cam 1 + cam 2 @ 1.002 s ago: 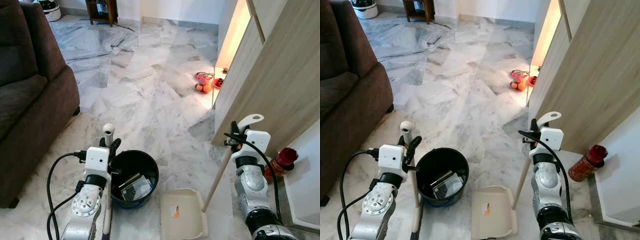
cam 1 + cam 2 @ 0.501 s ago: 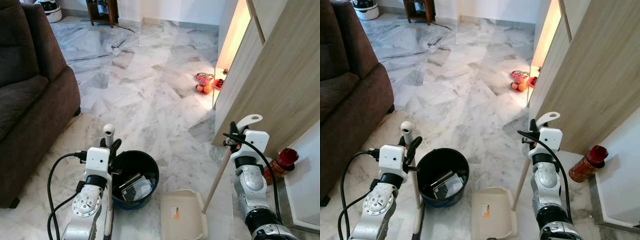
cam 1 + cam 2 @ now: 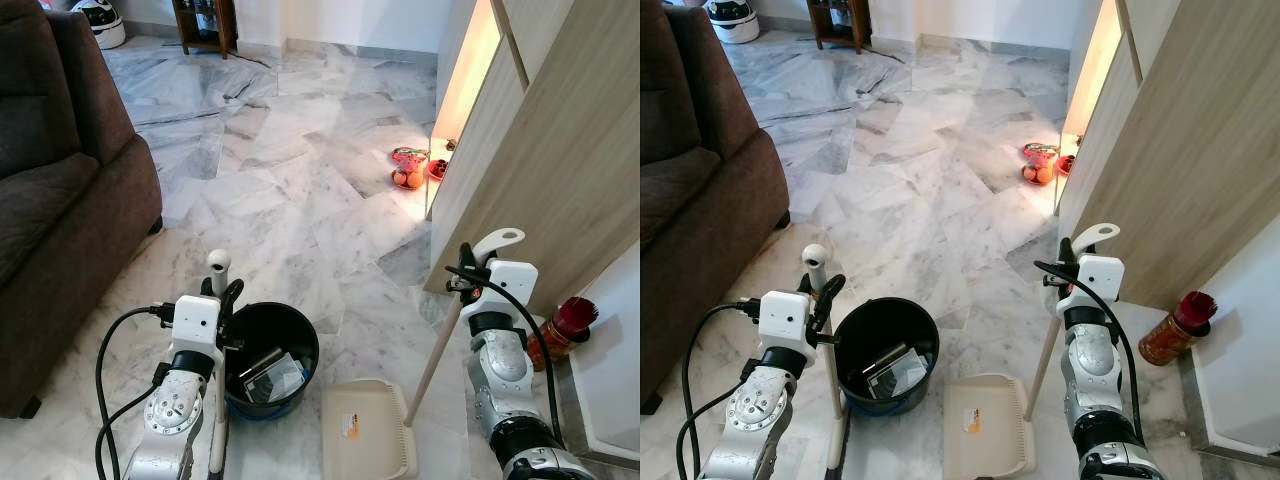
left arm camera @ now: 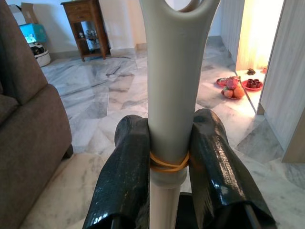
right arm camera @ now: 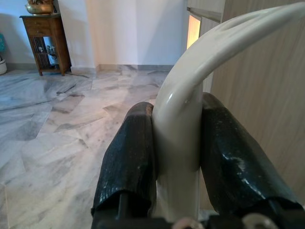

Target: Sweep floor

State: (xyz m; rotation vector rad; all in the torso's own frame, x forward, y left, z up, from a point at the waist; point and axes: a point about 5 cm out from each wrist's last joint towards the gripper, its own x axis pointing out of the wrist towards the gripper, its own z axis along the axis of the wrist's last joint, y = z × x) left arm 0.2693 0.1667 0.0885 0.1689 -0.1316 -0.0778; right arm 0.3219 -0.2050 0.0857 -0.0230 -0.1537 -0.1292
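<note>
Left gripper [image 4: 167, 162] stays clamped on the broom handle [image 4: 174, 86], right gripper [image 5: 176, 162] on the dustpan handle [image 5: 178, 129]; nothing has shifted, so sweeping is paused beside the black bucket [image 3: 268, 355].

This is a home, most likely a living room. The floor [image 3: 300, 170] is of polished grey-white marble tiles. A dark brown sofa [image 3: 60, 170] stands well beyond the left fingers [image 4: 126, 181], on their outer side. Far ahead, by the white wall, there is a small wooden side table [image 3: 203, 22]. Light wood panels [image 3: 560, 160] rise close beside the right fingers [image 5: 131, 157], next to a lit doorway [image 3: 465, 70].
</note>
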